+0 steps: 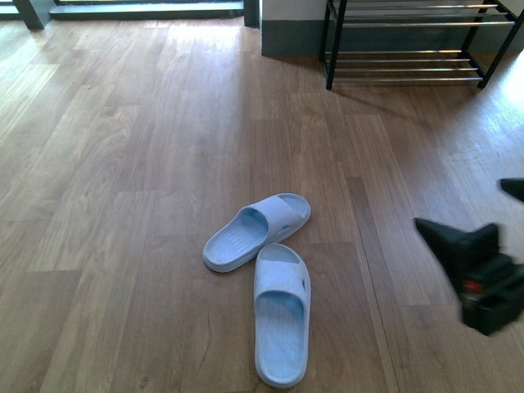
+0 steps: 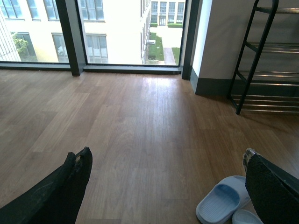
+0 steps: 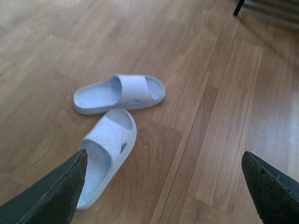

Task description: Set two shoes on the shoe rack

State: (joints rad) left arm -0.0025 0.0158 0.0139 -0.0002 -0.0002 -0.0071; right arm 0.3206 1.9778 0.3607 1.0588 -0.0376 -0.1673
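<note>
Two pale blue slides lie on the wood floor: one slide (image 1: 256, 232) is angled, and the other slide (image 1: 282, 313) lies nearer to me, its toe touching the first. The right wrist view shows both, the far slide (image 3: 119, 93) and the near slide (image 3: 110, 144). My right gripper (image 1: 459, 203) hovers open and empty to their right; in its own view the right gripper (image 3: 164, 155) spans bare floor beside the near slide. My left gripper (image 2: 167, 153) is open and empty, with a slide (image 2: 223, 198) near one finger. The shoe rack (image 1: 409, 57) stands at the far right.
A white wall with a grey baseboard (image 1: 291, 37) stands just left of the rack. Large floor-level windows with dark frames (image 2: 70, 37) line the far side. The rack's black side frame (image 2: 261, 70) and silver bar shelves show in the left wrist view.
</note>
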